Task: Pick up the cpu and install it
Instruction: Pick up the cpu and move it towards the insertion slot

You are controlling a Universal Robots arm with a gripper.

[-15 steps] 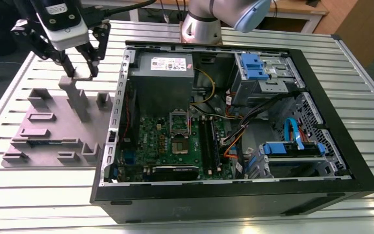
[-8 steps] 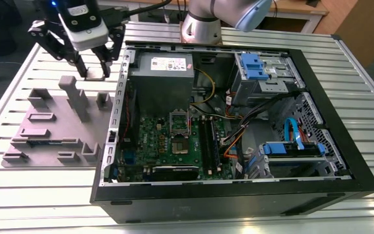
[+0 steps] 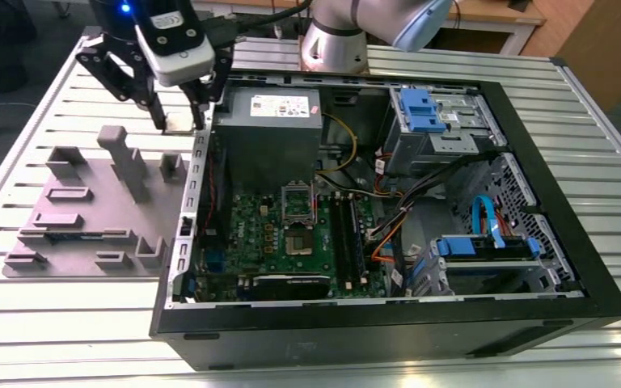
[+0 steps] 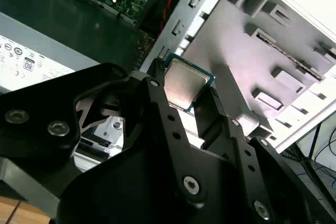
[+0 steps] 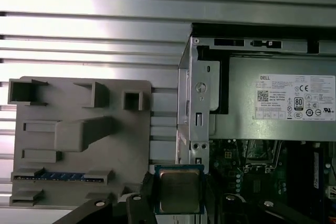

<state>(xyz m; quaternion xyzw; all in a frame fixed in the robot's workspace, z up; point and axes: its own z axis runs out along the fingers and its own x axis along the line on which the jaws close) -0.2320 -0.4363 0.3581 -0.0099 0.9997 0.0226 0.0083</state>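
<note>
The cpu (image 4: 184, 83) is a small square chip with a silver top and a greenish rim, and it is clamped between my black fingers (image 4: 157, 98) in both wrist views. My gripper (image 3: 178, 121) hangs in the air at the exterior view's upper left, over the case's left wall beside the grey fixture plate (image 3: 84, 206). In the first wrist view the cpu (image 5: 179, 190) is held by my gripper (image 5: 179, 196) above the case edge. The dark socket (image 3: 297, 206) with its metal frame sits on the green motherboard, well away from the chip.
The open computer case (image 3: 569, 242) lies on a slatted metal table. A grey power supply (image 3: 272, 121) with a white label sits next to my gripper. Drive cages, blue brackets and loose cables crowd the case's right half. The fixture plate (image 5: 79, 135) has raised blocks and slots.
</note>
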